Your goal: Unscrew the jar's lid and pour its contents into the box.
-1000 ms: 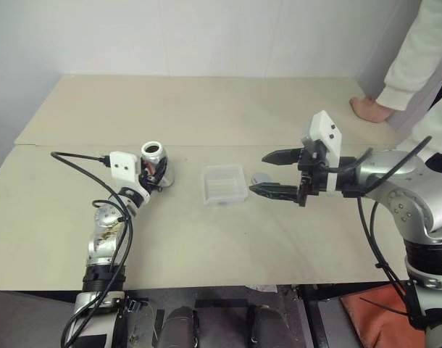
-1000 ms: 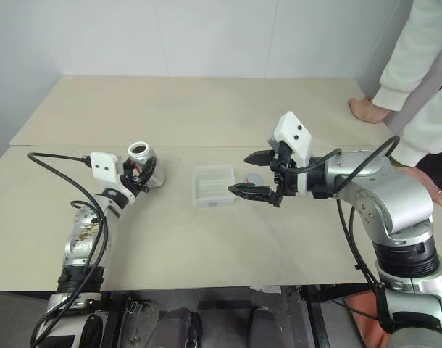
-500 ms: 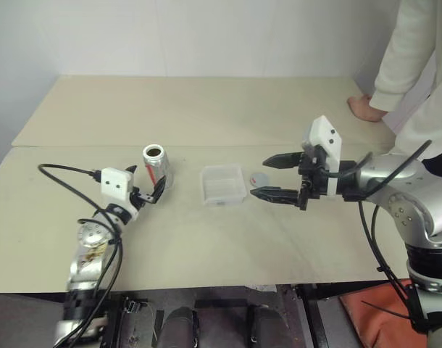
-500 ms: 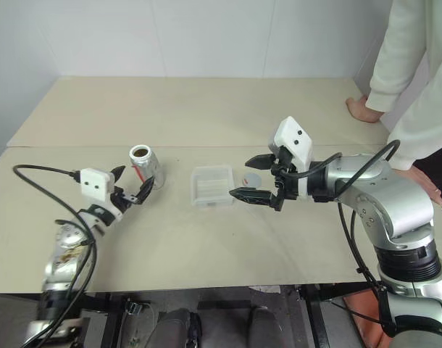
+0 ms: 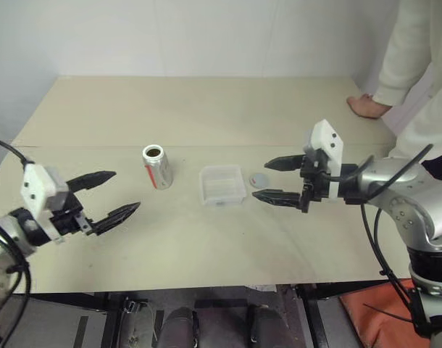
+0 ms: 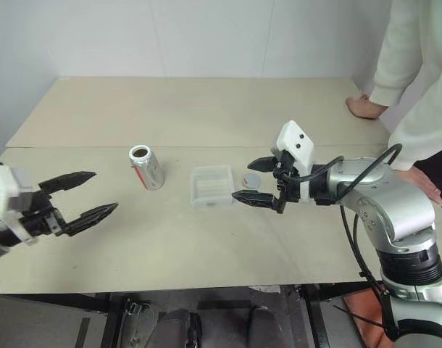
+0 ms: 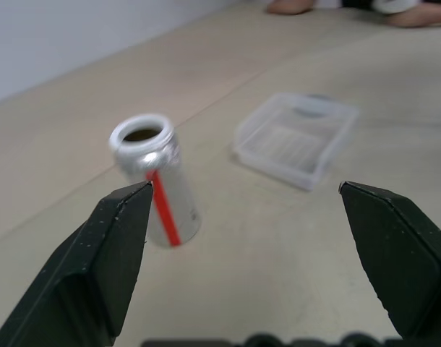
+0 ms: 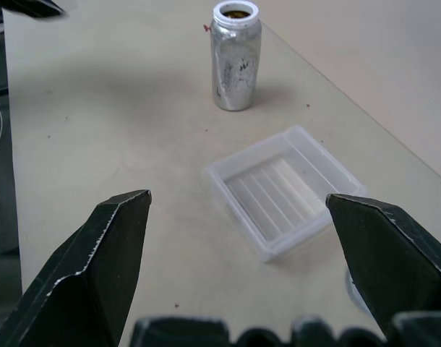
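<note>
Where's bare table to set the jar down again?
Bare: the near strip in front of the jar and box, and the far half of the table behind them. Crowded: box, lid and right gripper sit close together.

Between the spread black fingers [image 7: 90,267] of the left gripper [image 7: 267,264], the open jar [image 7: 157,189] stands on the table [image 7: 278,275]; the box [image 7: 296,139] lies beyond, a grey disc, perhaps the lid [image 7: 311,110], behind it.

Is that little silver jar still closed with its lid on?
No, the jar stands open with its dark inside showing, and the lid lies on the table beside the box.
</note>
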`<action>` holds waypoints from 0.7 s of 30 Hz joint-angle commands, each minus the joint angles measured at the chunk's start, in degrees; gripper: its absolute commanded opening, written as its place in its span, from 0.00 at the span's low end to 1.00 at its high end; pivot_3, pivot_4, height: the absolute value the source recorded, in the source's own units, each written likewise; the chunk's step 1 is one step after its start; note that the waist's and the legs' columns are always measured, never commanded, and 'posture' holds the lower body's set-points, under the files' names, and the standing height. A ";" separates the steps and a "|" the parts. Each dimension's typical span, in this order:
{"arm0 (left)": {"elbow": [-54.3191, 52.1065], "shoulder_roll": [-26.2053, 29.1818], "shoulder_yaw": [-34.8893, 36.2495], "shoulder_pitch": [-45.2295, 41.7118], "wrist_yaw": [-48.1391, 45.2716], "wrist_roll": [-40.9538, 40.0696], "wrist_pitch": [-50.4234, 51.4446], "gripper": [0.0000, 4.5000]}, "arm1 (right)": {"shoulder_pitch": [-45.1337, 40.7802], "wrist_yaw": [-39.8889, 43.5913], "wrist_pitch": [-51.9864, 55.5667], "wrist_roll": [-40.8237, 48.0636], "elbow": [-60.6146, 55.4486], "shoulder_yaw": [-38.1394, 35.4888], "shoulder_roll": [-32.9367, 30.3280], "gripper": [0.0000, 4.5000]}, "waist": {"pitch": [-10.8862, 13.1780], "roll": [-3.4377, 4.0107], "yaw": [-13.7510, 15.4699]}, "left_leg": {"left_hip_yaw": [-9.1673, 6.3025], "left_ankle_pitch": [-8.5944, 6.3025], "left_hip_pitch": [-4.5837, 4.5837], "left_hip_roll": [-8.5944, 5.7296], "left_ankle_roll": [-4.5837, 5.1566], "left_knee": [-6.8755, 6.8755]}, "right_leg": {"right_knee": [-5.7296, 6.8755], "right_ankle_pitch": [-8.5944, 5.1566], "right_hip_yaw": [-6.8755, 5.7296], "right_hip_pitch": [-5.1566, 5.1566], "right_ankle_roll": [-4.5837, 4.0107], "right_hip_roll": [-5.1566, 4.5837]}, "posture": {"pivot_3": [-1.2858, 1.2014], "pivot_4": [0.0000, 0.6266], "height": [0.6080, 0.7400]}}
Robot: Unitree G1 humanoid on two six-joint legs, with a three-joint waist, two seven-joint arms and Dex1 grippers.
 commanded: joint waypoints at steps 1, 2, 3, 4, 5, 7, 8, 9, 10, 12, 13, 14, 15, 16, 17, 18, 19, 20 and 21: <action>3.26 3.55 3.51 -2.71 -8.10 -2.98 -1.75 1.00 | -0.36 0.64 -2.52 -0.51 0.07 -2.03 -1.46 1.00 | 0.00 0.00 -0.05 | 0.00 0.00 0.01 0.00 0.00 -0.02 | 0.01 0.00 0.00 0.00 0.00 0.00 | 0.52 0.24 1.00; 4.24 4.29 3.67 -3.31 -9.64 -3.04 -2.07 1.00 | -0.35 0.80 -2.73 -0.61 0.27 -2.06 -1.65 1.00 | 0.00 0.00 -0.09 | 0.01 0.00 0.04 -0.01 0.00 -0.07 | -0.01 0.01 0.00 0.00 -0.02 0.00 | 0.52 0.24 1.00; 5.16 4.82 3.64 -3.89 -10.85 -2.86 -2.53 1.00 | -0.34 0.92 -2.94 -0.67 0.44 -2.08 -1.83 1.00 | 0.00 0.00 -0.10 | 0.03 0.00 0.08 -0.01 0.00 -0.12 | -0.01 0.01 0.02 0.01 -0.02 0.00 | 0.52 0.24 1.00; 6.28 5.22 3.56 -4.36 -12.17 -2.49 -3.17 1.00 | -0.36 1.01 -3.13 -0.70 0.55 -2.10 -2.02 1.00 | 0.00 0.00 -0.13 | 0.04 0.00 0.10 -0.02 0.00 -0.17 | -0.02 0.01 0.03 0.02 -0.02 0.00 | 0.52 0.24 1.00; 7.24 5.43 3.34 -4.82 -13.24 -1.95 -3.96 1.00 | -0.36 1.05 -3.30 -0.74 0.60 -2.13 -2.21 1.00 | 0.00 0.00 -0.16 | 0.05 0.00 0.12 -0.02 0.00 -0.20 | -0.02 0.01 0.03 0.01 -0.02 0.00 | 0.52 0.24 1.00; 8.32 5.38 2.72 -5.74 -13.95 -1.35 -4.87 1.00 | -0.22 1.21 -3.61 -0.73 0.65 -2.30 -2.64 1.00 | 0.00 0.00 -0.21 | 0.05 0.13 0.13 -0.02 -0.23 -0.27 | -0.04 0.01 0.03 0.00 -0.02 0.00 | 0.52 0.24 1.00; 8.34 4.94 2.26 -6.18 -13.70 -1.38 -4.94 1.00 | -0.17 1.19 -3.62 -0.71 0.64 -2.33 -2.82 1.00 | 0.00 0.00 -0.23 | 0.05 0.17 0.12 -0.02 -0.29 -0.28 | -0.04 0.01 0.02 -0.01 -0.02 0.01 | 0.52 0.24 1.00; 8.08 4.48 1.92 -6.38 -13.48 -1.40 -4.98 1.00 | -0.04 1.19 -3.60 -0.64 0.57 -2.42 -3.03 1.00 | 0.00 0.00 -0.24 | 0.05 0.17 0.12 -0.02 -0.30 -0.28 | -0.04 0.01 0.03 0.00 -0.02 0.01 | 0.52 0.24 1.00; 7.65 3.89 1.53 -6.40 -13.30 -1.34 -5.10 1.00 | 0.06 1.18 -3.54 -0.58 0.50 -2.46 -3.21 1.00 | 0.00 0.00 -0.24 | 0.05 0.17 0.12 -0.02 -0.29 -0.27 | -0.05 0.01 0.03 0.00 -0.02 0.01 | 0.52 0.24 1.00; 6.48 2.68 0.85 -6.18 -12.68 -1.41 -5.09 1.00 | 0.32 1.27 -3.43 -0.40 0.32 -2.61 -3.68 1.00 | 0.00 0.00 -0.26 | 0.06 0.16 0.12 -0.02 -0.28 -0.27 | -0.05 0.01 0.05 0.00 -0.02 0.01 | 0.52 0.24 1.00; 6.19 2.26 0.67 -6.02 -12.49 -1.29 -5.21 1.00 | 0.40 1.28 -3.45 -0.33 0.27 -2.63 -3.81 1.00 | 0.00 0.00 -0.26 | 0.06 0.16 0.12 -0.02 -0.28 -0.27 | -0.05 0.01 0.06 0.00 -0.02 0.01 | 0.52 0.24 1.00; 5.90 1.88 0.56 -5.86 -12.29 -1.14 -5.34 1.00 | 0.46 1.36 -3.47 -0.24 0.28 -2.69 -3.97 1.00 | 0.00 0.00 -0.26 | 0.06 0.16 0.13 -0.02 -0.28 -0.27 | -0.04 0.01 0.05 0.00 -0.02 0.01 | 0.52 0.24 1.00; 5.59 1.52 0.63 -5.65 -12.14 -1.26 -5.30 1.00 | 0.48 1.42 -3.49 -0.22 0.29 -2.68 -4.09 1.00 | 0.00 0.00 -0.25 | 0.06 0.16 0.13 -0.02 -0.28 -0.27 | -0.04 0.01 0.05 0.00 -0.02 0.01 | 0.52 0.24 1.00; 5.33 1.28 0.65 -5.53 -11.96 -1.38 -5.22 1.00 | 0.49 1.51 -3.53 -0.23 0.34 -2.69 -4.20 1.00 | 0.00 0.00 -0.25 | 0.05 0.16 0.13 -0.01 -0.28 -0.27 | -0.03 0.01 0.05 0.00 -0.02 0.01 | 0.52 0.24 1.00; 5.04 1.14 0.75 -5.34 -11.85 -1.56 -5.14 1.00 | 0.50 1.58 -3.54 -0.23 0.35 -2.69 -4.27 1.00 | 0.00 0.00 -0.25 | 0.05 0.16 0.13 -0.02 -0.28 -0.27 | -0.03 0.01 0.05 0.00 -0.02 0.01 | 0.52 0.24 1.00; 4.86 1.09 0.82 -5.23 -11.78 -1.69 -5.08 1.00 | 0.46 1.63 -3.58 -0.23 0.42 -2.66 -4.32 1.00 | 0.00 0.00 -0.25 | 0.05 0.16 0.13 -0.02 -0.27 -0.27 | -0.04 0.01 0.06 0.00 -0.02 0.01 | 0.52 0.24 1.00; 4.72 1.05 0.90 -5.16 -11.70 -1.80 -5.01 1.00 | 0.39 1.67 -3.62 -0.22 0.47 -2.61 -4.35 1.00 | 0.00 0.00 -0.25 | 0.06 0.16 0.13 -0.02 -0.27 -0.27 | -0.04 0.01 0.06 0.00 -0.02 0.01 | 0.52 0.24 1.00; 4.59 1.00 1.01 -5.06 -11.70 -1.98 -4.89 1.00 | 0.37 1.70 -3.65 -0.22 0.47 -2.58 -4.37 1.00 | 0.00 0.00 -0.25 | 0.06 0.16 0.13 -0.02 -0.27 -0.27 | -0.04 0.01 0.06 0.00 -0.02 0.01 | 0.52 0.24 1.00; 4.54 0.98 1.03 -5.06 -11.67 -2.09 -4.79 1.00 | 0.31 1.74 -3.69 -0.25 0.53 -2.54 -4.37 1.00 | 0.00 0.00 -0.25 | 0.06 0.16 0.13 -0.02 -0.27 -0.27 | -0.04 0.01 0.06 0.00 -0.02 0.01 | 0.52 0.24 1.00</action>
